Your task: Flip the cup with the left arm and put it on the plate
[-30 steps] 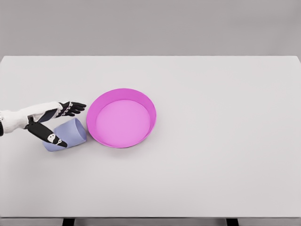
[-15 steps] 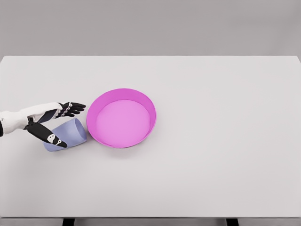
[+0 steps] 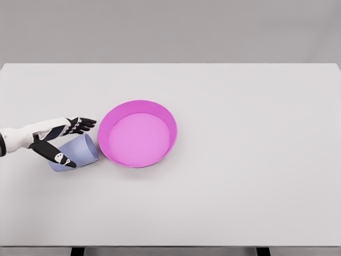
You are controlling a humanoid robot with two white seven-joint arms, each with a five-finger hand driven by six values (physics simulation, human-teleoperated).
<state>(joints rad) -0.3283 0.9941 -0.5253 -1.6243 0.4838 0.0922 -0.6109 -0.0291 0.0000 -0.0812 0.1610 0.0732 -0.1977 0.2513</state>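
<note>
The left hand point(image 3: 56, 140) enters the picture at 9 o'clock, on a white forearm, and it reaches toward the right. Its black fingers point(image 3: 81, 125) are spread apart: the long ones stretch out above the cup, and the thumb lies across the near side of the cup. Whether they press on the cup or only surround it, I cannot tell.

The lavender cup point(image 3: 79, 151) lies on its side on the white desk point(image 3: 250, 160). Its wider end points toward 2 to 3 o'clock, in the direction of the plate. It sits just beside the plate, at about 8 o'clock from the plate's centre, and it is not inside the plate.

The magenta plate point(image 3: 139, 134) is round with a raised rim. It stands flat on the desk, a little left of the middle, and holds nothing.
</note>
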